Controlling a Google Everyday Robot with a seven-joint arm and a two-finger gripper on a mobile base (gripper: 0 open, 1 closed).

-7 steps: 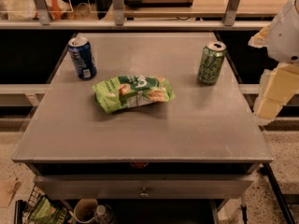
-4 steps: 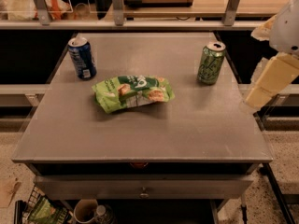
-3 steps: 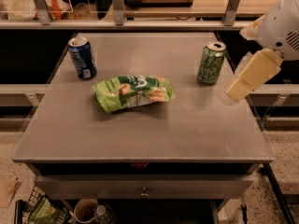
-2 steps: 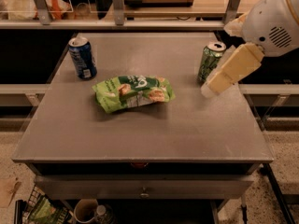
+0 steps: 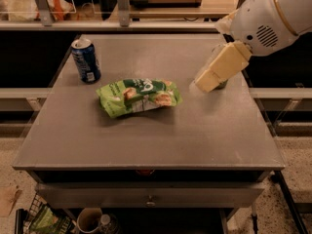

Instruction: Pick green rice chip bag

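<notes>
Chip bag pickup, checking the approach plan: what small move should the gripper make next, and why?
Probably shift left and lower toward the bag: the gripper hovers over the right of the table, apart from the bag, which lies flat mid-table.

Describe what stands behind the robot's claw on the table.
The claw hangs over the table. Behind it only a dark green sliver peeks out at its lower edge; the rest is covered.
</notes>
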